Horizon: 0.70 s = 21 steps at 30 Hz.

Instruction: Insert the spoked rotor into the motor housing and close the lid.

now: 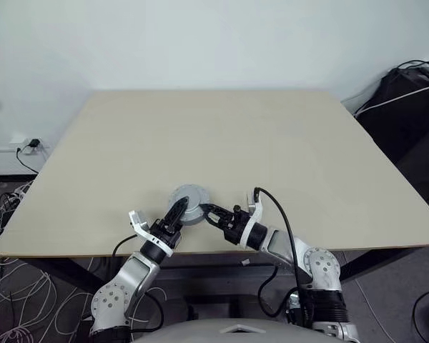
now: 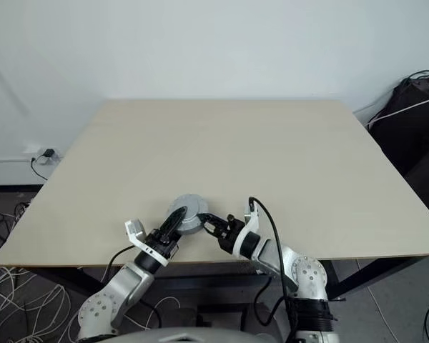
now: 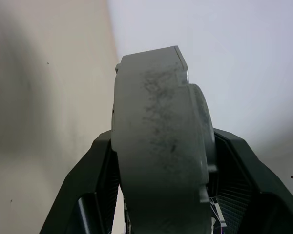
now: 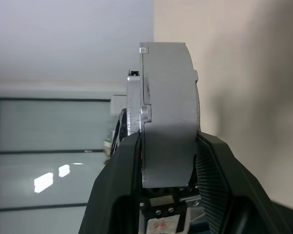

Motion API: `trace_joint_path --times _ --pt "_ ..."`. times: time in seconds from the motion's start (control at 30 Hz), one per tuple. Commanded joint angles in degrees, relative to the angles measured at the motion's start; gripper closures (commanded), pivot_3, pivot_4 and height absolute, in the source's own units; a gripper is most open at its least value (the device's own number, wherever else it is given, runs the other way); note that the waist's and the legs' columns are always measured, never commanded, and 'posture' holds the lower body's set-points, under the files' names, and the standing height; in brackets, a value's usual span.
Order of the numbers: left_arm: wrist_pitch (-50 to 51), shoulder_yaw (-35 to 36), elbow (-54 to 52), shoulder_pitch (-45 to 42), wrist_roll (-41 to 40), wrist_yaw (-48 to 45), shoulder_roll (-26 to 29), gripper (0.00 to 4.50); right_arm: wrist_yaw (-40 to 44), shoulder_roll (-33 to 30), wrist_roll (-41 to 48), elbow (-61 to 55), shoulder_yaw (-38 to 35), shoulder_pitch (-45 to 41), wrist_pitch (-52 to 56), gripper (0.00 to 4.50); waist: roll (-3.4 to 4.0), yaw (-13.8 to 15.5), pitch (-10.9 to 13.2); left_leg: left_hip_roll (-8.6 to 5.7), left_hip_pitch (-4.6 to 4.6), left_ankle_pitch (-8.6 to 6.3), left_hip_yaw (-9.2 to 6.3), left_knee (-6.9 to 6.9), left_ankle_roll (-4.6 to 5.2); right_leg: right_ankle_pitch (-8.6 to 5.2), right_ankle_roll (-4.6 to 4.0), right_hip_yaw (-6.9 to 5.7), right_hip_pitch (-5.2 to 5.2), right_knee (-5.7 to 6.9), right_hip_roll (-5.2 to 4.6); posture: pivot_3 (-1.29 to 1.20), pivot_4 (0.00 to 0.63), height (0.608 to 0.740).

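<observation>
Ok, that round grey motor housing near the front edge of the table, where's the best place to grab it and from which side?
Judging by its shape, take the motor housing across its flat faces at the rim, from the robot's near side. It is a shallow disc, so the fingers span only its thickness. The left gripper and right gripper each straddle its rim that way.
</observation>
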Motion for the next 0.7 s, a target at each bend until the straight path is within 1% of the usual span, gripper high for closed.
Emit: trace_joint_path --times 0.03,0.1,0.2,0.27,0.33,0.43,0.5,0.53,0.63,0.7 --pt "-1.5 -0.2 -1.3 -0.6 0.9 -0.2 -2.4 2.19 2.5 -0.6 -2.4 -5.1 0.1 -1.2 -1.7 3.24 -0.01 0.0 0.0 0.0 0.0 0.0 0.0 0.0 -0.01 0.0 0.01 0.01 0.0 0.0 0.0 0.0 0.0 0.74" --pt "-2.2 -0.1 -1.4 -0.8 1.2 0.1 -2.6 2.2 3.5 -0.9 -3.7 -5.8 0.2 -1.1 -2.1 3.24 -0.02 0.0 0.0 0.0 0.0 0.01 0.0 0.02 -0.02 0.01 0.01 0.01 0.0 0.0 0.01 0.0 0.0 0.74" --pt "-3.8 -0.1 -1.3 -1.5 2.0 0.5 -2.6 2.22 4.9 -2.0 -6.5 -7.6 0.6 -0.9 -2.7 2.23 -0.02 0.1 0.0 0.01 0.01 0.02 0.0 0.03 -0.02 0.01 0.01 0.02 0.02 0.0 0.02 0.0 0.0 0.74" --pt "-5.0 0.5 -1.1 -2.1 2.4 0.9 -2.7 2.36 6.1 -3.2 -8.4 -9.8 1.6 -0.8 -2.2 1.6 -0.01 0.2 0.0 0.01 0.01 0.02 0.0 0.04 -0.03 0.01 0.02 0.03 0.01 0.01 0.02 0.0 0.0 0.74" --pt "-5.6 1.2 -0.5 -2.9 2.7 1.0 -2.4 2.37 7.1 -4.3 -10.4 -11.4 2.4 -0.7 -2.0 0.92 -0.06 0.1 0.0 0.03 0.01 0.02 0.0 0.04 -0.03 0.01 0.02 0.04 0.0 0.01 0.04 0.0 0.0 0.74" --pt "-6.6 2.8 1.1 -4.7 3.5 0.9 -1.5 2.37 8.2 -5.8 -13.3 -13.1 2.6 -0.2 -2.7 0.0 -0.12 0.5 0.1 0.07 0.01 0.02 -0.01 0.04 -0.05 0.01 0.01 0.02 0.0 0.01 0.08 0.0 0.0 0.74" --pt "-7.2 3.9 1.9 -5.8 3.9 1.0 -1.2 2.37 8.9 -6.9 -16.3 -14.2 3.0 0.2 -3.5 0.0 -0.16 0.8 0.1 0.07 0.01 0.03 -0.01 0.08 -0.06 0.02 0.02 0.02 0.01 0.02 0.08 0.0 0.0 0.74" --pt "-7.6 4.7 2.5 -6.5 4.1 1.2 -1.0 2.38 9.2 -8.0 -19.4 -15.3 3.8 0.3 -4.2 0.0 -0.18 0.9 0.1 0.06 0.01 0.03 -0.01 0.11 -0.05 0.03 0.04 0.02 0.01 0.02 0.08 0.0 0.0 0.74" --pt "-9.0 7.1 4.5 -9.0 5.0 1.9 -0.3 2.38 11.5 -11.1 -29.4 -18.5 7.0 1.2 -8.3 0.0 -0.23 1.3 0.1 0.05 0.0 0.07 0.01 0.2 -0.13 0.05 0.07 0.03 0.03 0.01 0.08 0.0 0.0 0.74" --pt "-11.1 9.1 7.1 -11.6 6.6 3.0 0.1 2.38 14.7 -13.8 -38.4 -20.7 10.7 2.4 -14.2 0.0 -0.28 1.4 0.1 0.05 0.0 0.1 0.01 0.21 -0.17 0.05 0.08 0.03 0.05 0.01 0.1 0.0 0.0 0.74"
